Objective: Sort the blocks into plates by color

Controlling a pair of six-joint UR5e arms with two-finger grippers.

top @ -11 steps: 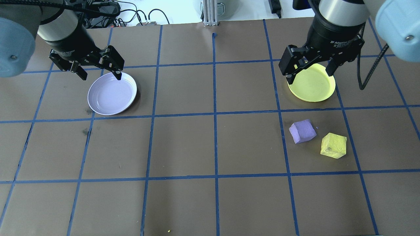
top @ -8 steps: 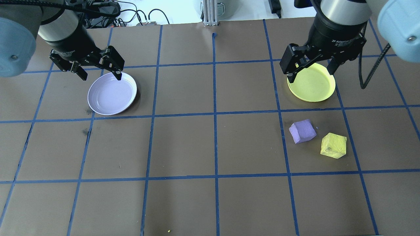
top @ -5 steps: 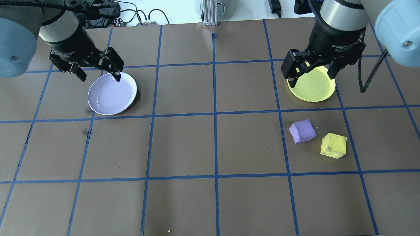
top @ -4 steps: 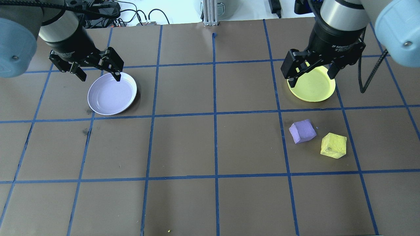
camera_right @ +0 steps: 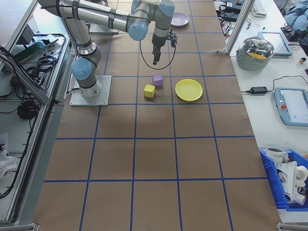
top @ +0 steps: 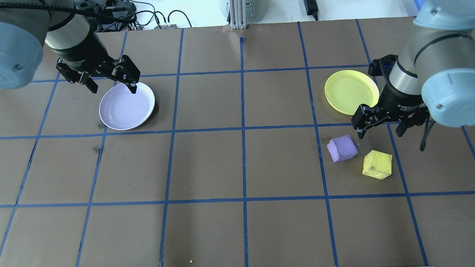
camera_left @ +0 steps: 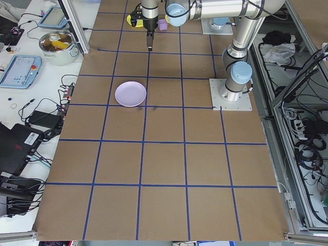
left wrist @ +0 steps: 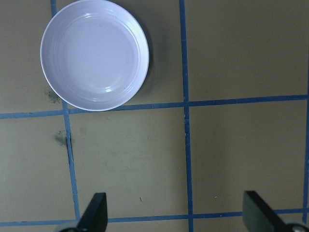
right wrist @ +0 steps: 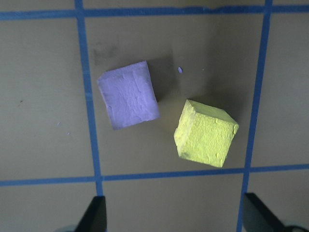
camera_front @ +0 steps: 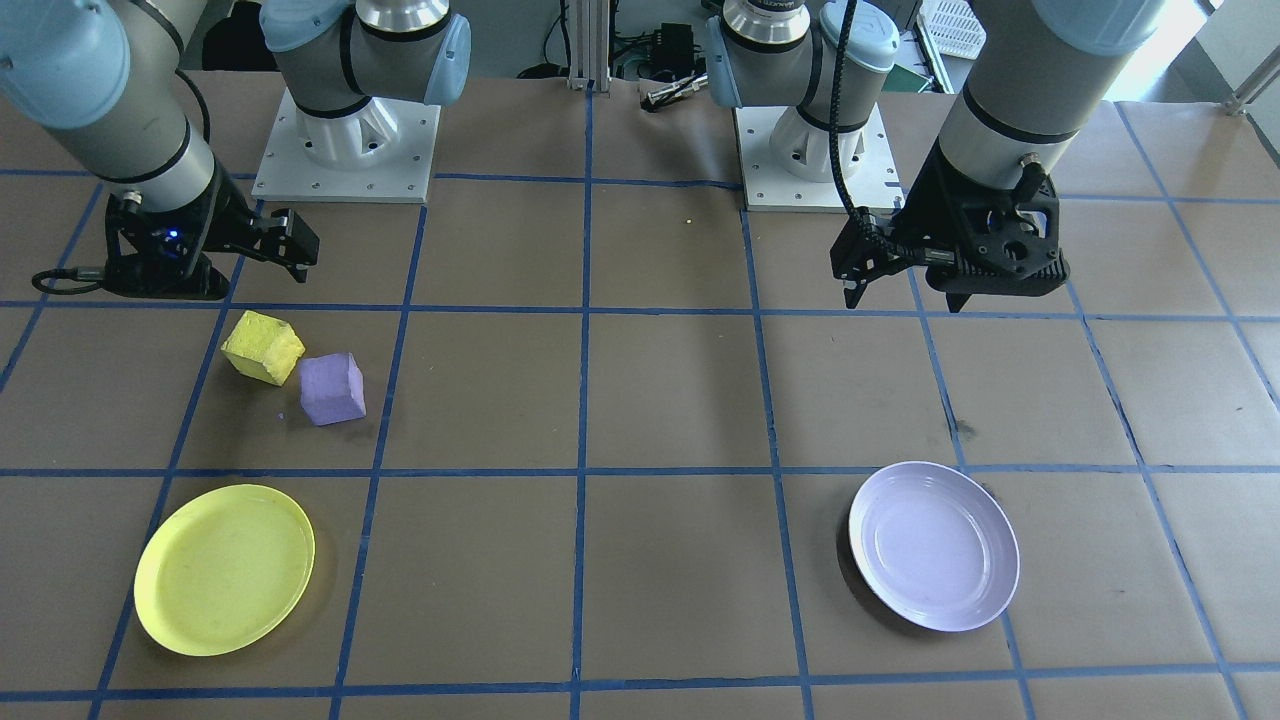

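Note:
The purple block and the yellow block lie side by side on the brown table, a small gap between them. My right gripper hangs open above the table, on the other side of these blocks from the yellow plate. In the right wrist view the purple block and yellow block both lie ahead of the spread fingers. My left gripper is open and empty high above the table, short of the lavender plate. Both plates are empty.
Blue tape lines divide the table into squares. Cables and an aluminium post sit past the far edge. The two arm bases stand at the robot's side. A pot stands on a side bench.
My right arm has swung from above the yellow plate toward the near side and now hangs by the two blocks. The left arm, plates and blocks have stayed put.

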